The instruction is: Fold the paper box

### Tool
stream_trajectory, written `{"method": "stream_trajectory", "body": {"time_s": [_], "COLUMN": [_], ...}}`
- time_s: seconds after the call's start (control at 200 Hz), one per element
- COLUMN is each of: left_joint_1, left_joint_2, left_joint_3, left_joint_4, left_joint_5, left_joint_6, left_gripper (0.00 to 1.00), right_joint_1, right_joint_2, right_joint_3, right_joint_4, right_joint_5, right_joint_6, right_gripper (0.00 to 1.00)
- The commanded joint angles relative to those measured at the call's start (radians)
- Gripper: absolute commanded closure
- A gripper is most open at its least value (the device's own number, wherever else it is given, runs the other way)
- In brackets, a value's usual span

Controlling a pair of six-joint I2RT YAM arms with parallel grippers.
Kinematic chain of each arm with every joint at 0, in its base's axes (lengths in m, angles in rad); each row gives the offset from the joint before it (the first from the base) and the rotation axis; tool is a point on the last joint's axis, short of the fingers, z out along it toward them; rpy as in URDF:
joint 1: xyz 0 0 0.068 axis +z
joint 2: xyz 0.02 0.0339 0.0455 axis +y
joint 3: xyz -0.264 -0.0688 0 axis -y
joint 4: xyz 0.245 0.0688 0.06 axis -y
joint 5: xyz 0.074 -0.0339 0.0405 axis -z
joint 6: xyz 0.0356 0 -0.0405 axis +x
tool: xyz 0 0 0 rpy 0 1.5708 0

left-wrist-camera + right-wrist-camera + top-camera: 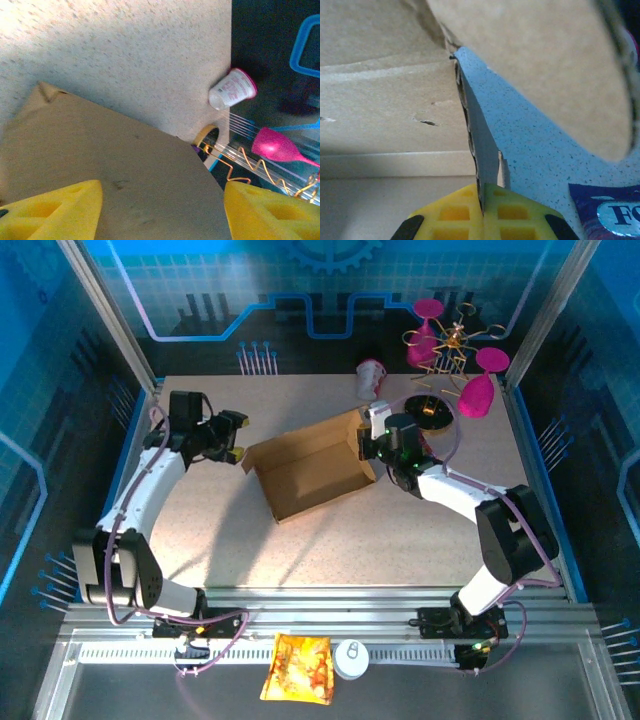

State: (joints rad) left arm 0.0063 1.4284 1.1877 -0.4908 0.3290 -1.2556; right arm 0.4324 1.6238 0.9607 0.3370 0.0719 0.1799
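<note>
The paper box [310, 475] sits open in the middle of the table [300, 560], its walls partly raised; the right gripper [482, 205] is clenched on the thin edge of the box's right-hand wall, its yellow pads pressed together with only the card between them; the left gripper [236, 438] hangs at the box's left corner with its jaws spread wide, a brown flap lying under and between them, and I can't tell whether they touch it. The worry, to my eye, is that pinched wall; its cut edge already looks ragged, so a hard pull or twist could tear it or drag the whole box along; the left jaws, closing askew, might crumple the flap instead of turning it on its crease. A purple packet [607, 210] lies just beside the gripped wall, and a tipped white cup [371, 378] lies behind the box; a sliding box could shove either.
</note>
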Motion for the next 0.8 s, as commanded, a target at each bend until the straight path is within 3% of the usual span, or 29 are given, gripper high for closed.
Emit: {"method": "stream_trajectory", "body": {"time_s": [0.0, 0.155, 0.45, 0.79], "left_joint_1": [0.032, 0.030, 0.001, -0.054], "left_joint_2": [-0.049, -0.026, 0.007, -0.050], "left_joint_3": [-0.049, -0.109, -0.099, -0.145], "left_joint_4": [-0.079, 0.045, 0.130, 0.102], "left_joint_5": [-0.017, 0.048, 0.086, 0.079], "left_joint_6": [0.066, 0.020, -0.048, -0.111], "left_gripper": [0.33, 0.31, 0.30, 0.31], "right_joint_1": [-0.012, -0.007, -0.001, 0.001], "right_joint_2": [0.005, 0.012, 0.014, 0.016], "right_joint_3": [0.031, 0.029, 0.033, 0.031], "right_joint_4": [0.006, 0.013, 0.007, -0.001], "right_joint_5": [0.005, 0.002, 0.006, 0.026], "right_joint_6": [0.006, 0.013, 0.020, 0.026], "right_gripper": [1.00, 1.00, 1.00, 1.00]}}
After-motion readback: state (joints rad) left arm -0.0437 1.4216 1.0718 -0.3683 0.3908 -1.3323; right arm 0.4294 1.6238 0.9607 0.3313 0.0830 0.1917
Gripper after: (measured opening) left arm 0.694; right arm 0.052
